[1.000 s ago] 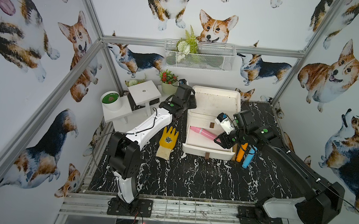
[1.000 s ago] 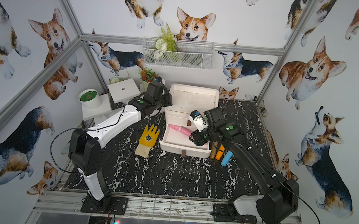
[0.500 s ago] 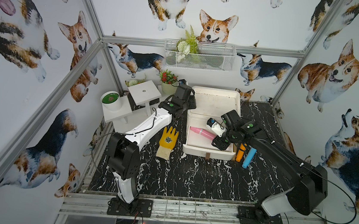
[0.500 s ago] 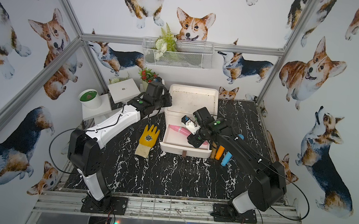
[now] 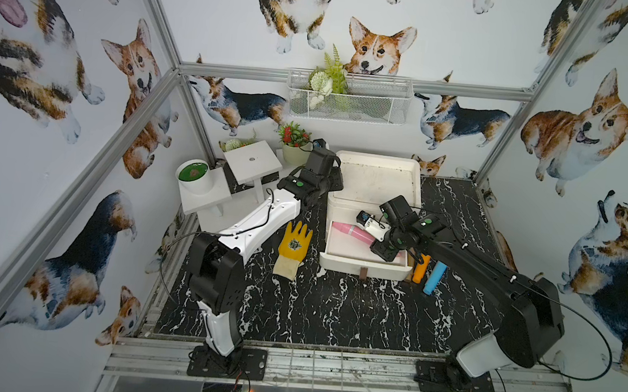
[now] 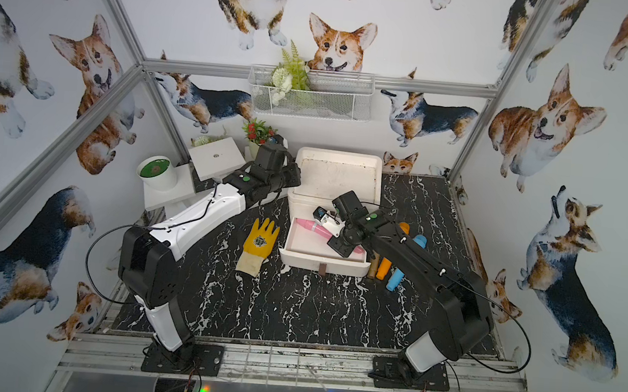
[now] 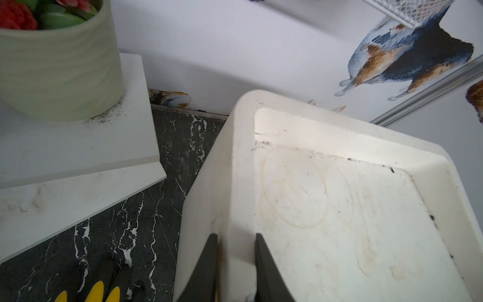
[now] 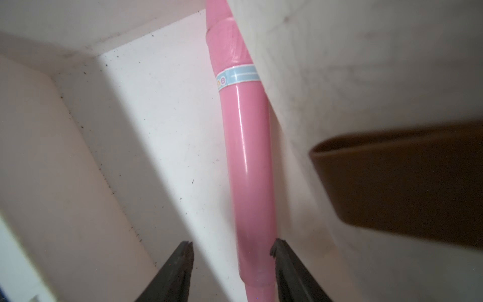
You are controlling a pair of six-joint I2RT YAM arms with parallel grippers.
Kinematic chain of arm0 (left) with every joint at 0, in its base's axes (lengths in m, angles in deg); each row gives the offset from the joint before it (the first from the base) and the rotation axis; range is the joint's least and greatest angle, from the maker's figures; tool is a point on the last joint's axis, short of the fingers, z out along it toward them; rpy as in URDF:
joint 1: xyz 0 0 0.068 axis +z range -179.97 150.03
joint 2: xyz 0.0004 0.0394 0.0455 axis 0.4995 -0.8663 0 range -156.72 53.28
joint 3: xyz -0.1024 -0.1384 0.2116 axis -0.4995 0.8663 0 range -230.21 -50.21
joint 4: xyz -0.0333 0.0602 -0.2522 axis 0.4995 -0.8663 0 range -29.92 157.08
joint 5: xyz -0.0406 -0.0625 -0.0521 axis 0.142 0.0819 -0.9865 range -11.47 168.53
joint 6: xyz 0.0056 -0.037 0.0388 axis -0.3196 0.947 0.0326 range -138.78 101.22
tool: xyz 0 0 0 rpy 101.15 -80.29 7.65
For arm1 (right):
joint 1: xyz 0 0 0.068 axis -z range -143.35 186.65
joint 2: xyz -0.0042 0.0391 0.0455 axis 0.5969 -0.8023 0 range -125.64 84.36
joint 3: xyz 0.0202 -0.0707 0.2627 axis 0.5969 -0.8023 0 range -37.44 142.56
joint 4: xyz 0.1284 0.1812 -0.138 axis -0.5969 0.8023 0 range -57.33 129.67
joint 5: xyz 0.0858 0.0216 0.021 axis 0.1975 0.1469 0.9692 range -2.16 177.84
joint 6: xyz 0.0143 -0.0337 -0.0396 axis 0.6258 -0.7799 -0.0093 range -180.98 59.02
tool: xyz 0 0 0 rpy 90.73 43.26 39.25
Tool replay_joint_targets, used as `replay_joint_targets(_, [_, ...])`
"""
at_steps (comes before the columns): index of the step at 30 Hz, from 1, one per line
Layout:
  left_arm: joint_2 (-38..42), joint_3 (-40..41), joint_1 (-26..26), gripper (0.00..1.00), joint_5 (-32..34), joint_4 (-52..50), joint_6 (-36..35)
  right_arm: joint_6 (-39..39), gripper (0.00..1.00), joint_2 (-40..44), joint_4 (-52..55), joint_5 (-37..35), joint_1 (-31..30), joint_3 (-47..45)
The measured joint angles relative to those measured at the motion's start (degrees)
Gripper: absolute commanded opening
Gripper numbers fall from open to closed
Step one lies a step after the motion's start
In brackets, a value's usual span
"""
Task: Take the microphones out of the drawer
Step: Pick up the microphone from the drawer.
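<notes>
The pink microphone (image 5: 352,232) (image 6: 311,226) lies slantwise on the floor of the pulled-out white drawer (image 5: 364,266) (image 6: 321,262). My right gripper (image 8: 231,244) (image 5: 384,249) is down inside the drawer and open. Its two fingers stand on either side of the microphone (image 8: 248,157) handle's lower end, one close against it, the other with a gap. My left gripper (image 7: 236,235) (image 5: 331,183) is shut on the side rim of the white box (image 7: 243,157) (image 5: 378,160) above the drawer.
A yellow glove (image 5: 292,248) lies left of the drawer. Orange (image 5: 420,270) and blue (image 5: 435,277) cylinders lie to its right, under my right arm. A brown tab (image 8: 405,188) juts out close beside the right gripper. White steps with pots (image 5: 202,198) stand back left.
My right gripper has moved left and down into the drawer, coming to straddle the microphone's handle. The left gripper stays clamped on the box rim.
</notes>
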Motion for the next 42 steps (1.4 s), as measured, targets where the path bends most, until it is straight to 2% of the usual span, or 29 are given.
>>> replay_joint_targets(22, [0.26, 0.68, 0.02, 0.06, -0.17, 0.83, 0.07, -1.49, 0.53, -5.79, -2.36, 1.38, 0.00, -0.83])
replay_joint_targets(28, [0.48, 1.14, 0.02, 0.06, -0.17, 1.33, 0.07, -1.42, 0.47, -6.34, -2.38, 1.55, 0.00, -0.74])
replay_joint_targets(35, [0.57, 1.40, 0.02, 0.06, -0.15, 1.68, 0.07, -0.46, 0.31, -5.33, -2.36, 1.14, 0.07, -1.42])
replay_joint_targets(42, [0.57, 1.42, 0.02, 0.06, -0.15, 1.73, 0.07, -0.52, 0.24, -2.51, -2.93, 1.42, 0.00, -3.17])
